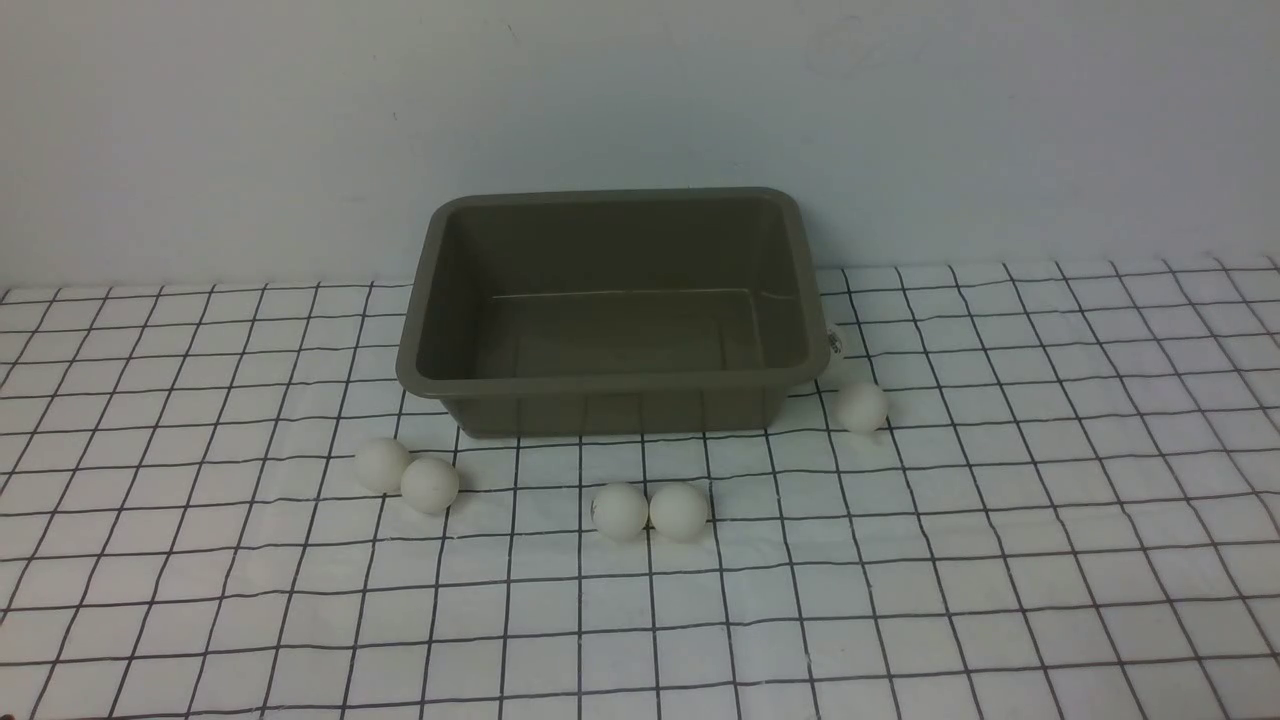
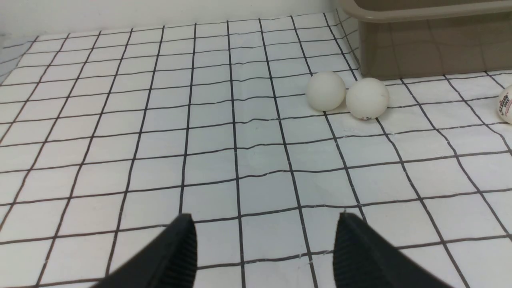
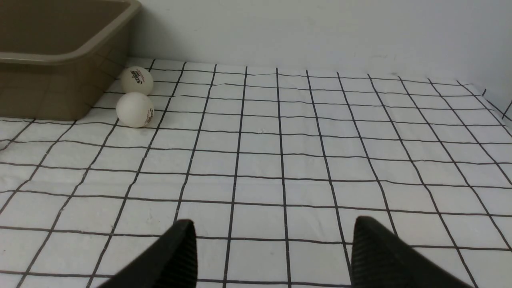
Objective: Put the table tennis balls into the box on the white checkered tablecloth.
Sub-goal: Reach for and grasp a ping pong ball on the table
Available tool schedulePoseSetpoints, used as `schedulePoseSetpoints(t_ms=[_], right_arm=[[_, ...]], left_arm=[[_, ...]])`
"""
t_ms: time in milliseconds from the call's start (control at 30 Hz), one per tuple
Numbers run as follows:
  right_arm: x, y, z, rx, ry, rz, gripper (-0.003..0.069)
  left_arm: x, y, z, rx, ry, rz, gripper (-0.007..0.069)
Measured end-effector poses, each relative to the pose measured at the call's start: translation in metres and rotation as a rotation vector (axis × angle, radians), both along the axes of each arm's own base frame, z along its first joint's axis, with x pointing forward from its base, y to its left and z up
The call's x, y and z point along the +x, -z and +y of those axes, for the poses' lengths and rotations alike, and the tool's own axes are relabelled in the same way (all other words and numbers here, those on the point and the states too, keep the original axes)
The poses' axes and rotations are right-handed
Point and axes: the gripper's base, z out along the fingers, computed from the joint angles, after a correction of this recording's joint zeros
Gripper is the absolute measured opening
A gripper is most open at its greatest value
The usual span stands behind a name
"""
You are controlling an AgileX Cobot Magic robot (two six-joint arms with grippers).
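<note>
The olive-brown box stands empty at the back middle of the white checkered tablecloth. Two table tennis balls touch each other at its front left. Two more touch in front of it. One lies at its front right corner. The left wrist view shows the left pair and the box well beyond my open, empty left gripper. The right wrist view shows two balls beside the box, far beyond my open, empty right gripper.
A plain pale wall rises right behind the box. The cloth runs out to both sides and toward the front edge. Neither arm shows in the front view. A printed ball is cut by the edge of the left wrist view.
</note>
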Motion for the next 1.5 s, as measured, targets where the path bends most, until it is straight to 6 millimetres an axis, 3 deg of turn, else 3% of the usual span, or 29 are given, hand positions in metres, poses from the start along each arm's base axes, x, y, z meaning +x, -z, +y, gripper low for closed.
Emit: schedulePoseSetpoints(t_ms=[367,600,800,867,1033,1500], right_arm=[[0.000,0.000,0.000,0.002,0.001,-0.005,0.0472],[0.000,-0.004,0.002,0.139,0.006,-0.033,0.0472],[-0.006,-0.046,0.003,0.169,-0.008,-0.138,0.0472],[-0.015,-0.078,0.005,0.214,-0.025,-0.222,0.0472],[-0.024,-0.103,0.007,0.250,-0.046,-0.282,0.0472],[-0.027,-0.112,0.012,0.478,-0.094,-0.326,0.0472]], left_arm=[[0.000,0.000,0.000,0.000,0.000,0.000,0.0415],[0.000,0.000,0.000,0.000,0.000,0.000,0.0415],[0.000,0.000,0.000,0.000,0.000,0.000,0.0415],[0.000,0.000,0.000,0.000,0.000,0.000,0.0415],[0.000,0.000,0.000,0.000,0.000,0.000,0.0415],[0.000,0.000,0.000,0.000,0.000,0.000,0.0415]])
